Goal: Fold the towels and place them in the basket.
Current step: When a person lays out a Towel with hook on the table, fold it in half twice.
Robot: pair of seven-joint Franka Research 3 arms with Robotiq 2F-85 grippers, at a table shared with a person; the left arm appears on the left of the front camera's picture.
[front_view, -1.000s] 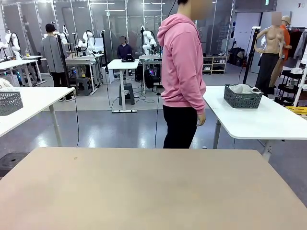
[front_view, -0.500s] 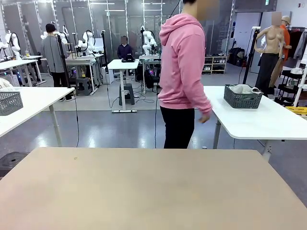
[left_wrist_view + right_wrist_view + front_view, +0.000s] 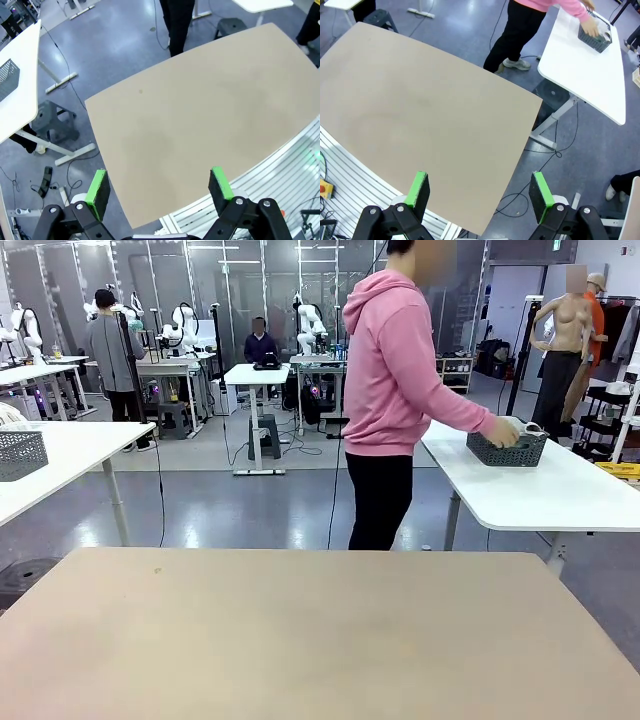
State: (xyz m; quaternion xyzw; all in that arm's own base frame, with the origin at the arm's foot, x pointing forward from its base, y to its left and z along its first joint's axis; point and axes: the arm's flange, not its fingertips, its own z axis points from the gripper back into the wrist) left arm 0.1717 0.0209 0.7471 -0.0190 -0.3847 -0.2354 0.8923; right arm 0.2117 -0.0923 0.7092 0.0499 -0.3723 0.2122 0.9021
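The dark grey wire-mesh basket (image 3: pixel 510 449) stands on a white side table (image 3: pixel 560 490) beyond the right end of my tan table (image 3: pixel 300 640). A person in a pink hoodie (image 3: pixel 400 370) reaches an arm out, hand (image 3: pixel 503 432) on the basket's rim. A pale towel (image 3: pixel 529 428) peeks from the basket; its colour is hard to tell. In the right wrist view the basket (image 3: pixel 596 39) is at the top right. My left gripper (image 3: pixel 159 187) and right gripper (image 3: pixel 477 192) hang open high above the tan table, holding nothing.
A second grey mesh basket (image 3: pixel 20 453) sits on another white table (image 3: pixel 70 455) at the far left. The tan table's surface (image 3: pixel 200 115) spreads below both grippers. Other people and workbenches stand far back in the room.
The person has turned and stepped toward the right side table and stretched an arm out to the basket. The grippers' earlier positions are not shown.
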